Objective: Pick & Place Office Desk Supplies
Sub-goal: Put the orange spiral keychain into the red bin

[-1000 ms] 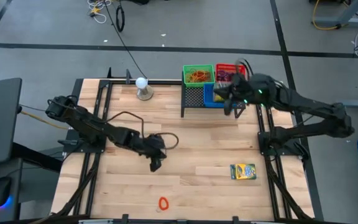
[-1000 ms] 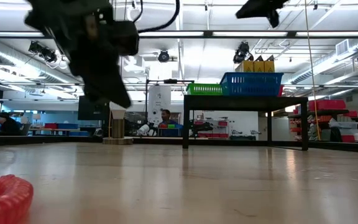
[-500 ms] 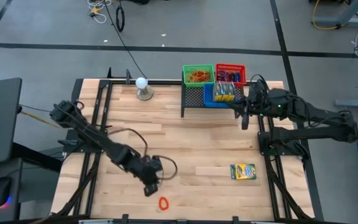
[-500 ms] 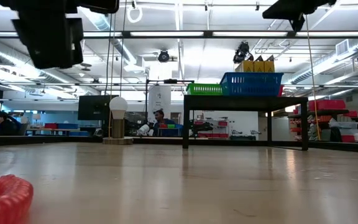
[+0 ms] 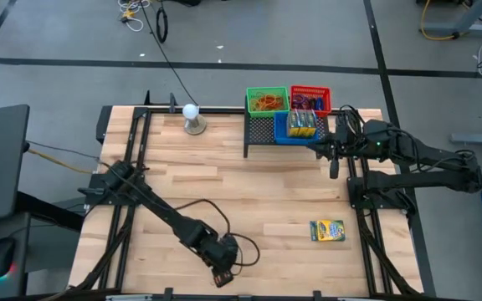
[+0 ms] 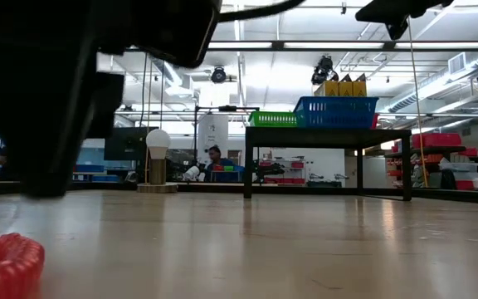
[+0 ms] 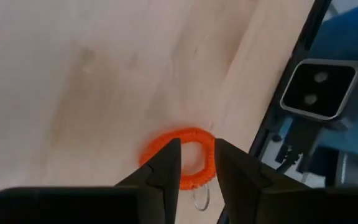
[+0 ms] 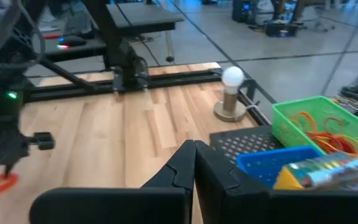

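An orange coiled loop (image 7: 180, 163) lies flat on the wood by the table's near edge; the low view shows it as a red coil (image 6: 5, 264). My left gripper (image 7: 193, 149) hangs open just above it, with its fingertips over the ring's rim, and sits low at the near edge (image 5: 222, 277). A green and yellow crayon box (image 5: 327, 230) lies flat toward the near right. My right gripper (image 8: 195, 148) is shut and empty, raised beside the mesh rack's right end (image 5: 333, 159).
A black mesh rack (image 5: 260, 131) at the far edge carries a green bin (image 5: 267, 101) of rubber bands, a red bin (image 5: 310, 98) and a blue bin (image 5: 298, 125) holding crayon boxes. A white ball on a round stand (image 5: 192, 117) stands left of it. Bare wood spans the middle.
My left gripper has swept from the table's middle toward the near edge and somewhat right, coming down over the orange loop. My right gripper has drawn back from above the bins toward the table's right edge. The loop and the crayon box have stayed put.
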### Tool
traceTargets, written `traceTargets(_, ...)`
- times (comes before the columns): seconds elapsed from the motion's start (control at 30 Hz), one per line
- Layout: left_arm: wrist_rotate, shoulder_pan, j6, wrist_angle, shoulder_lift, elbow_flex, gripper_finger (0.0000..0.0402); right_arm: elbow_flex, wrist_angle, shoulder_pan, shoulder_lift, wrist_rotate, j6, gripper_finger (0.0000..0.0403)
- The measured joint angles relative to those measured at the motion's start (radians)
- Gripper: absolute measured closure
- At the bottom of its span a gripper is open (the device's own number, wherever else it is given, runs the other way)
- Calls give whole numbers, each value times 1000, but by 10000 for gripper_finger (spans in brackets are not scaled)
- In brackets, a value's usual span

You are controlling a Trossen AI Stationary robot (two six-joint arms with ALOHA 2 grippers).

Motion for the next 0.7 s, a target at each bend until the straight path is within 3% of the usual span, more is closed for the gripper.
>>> traceTargets(0.23,-31,-15,7,-165,81,105,297,0,-7,0,-1,-64,-2,385)
traceTargets(0.5,-101,-19,41,-305,85,169,297,0,-22,0,-1,-72,-2,385)
traceTargets(0.7,-98,-17,26,-304,92,170,296,0,-30,0,-1,-81,2,385)
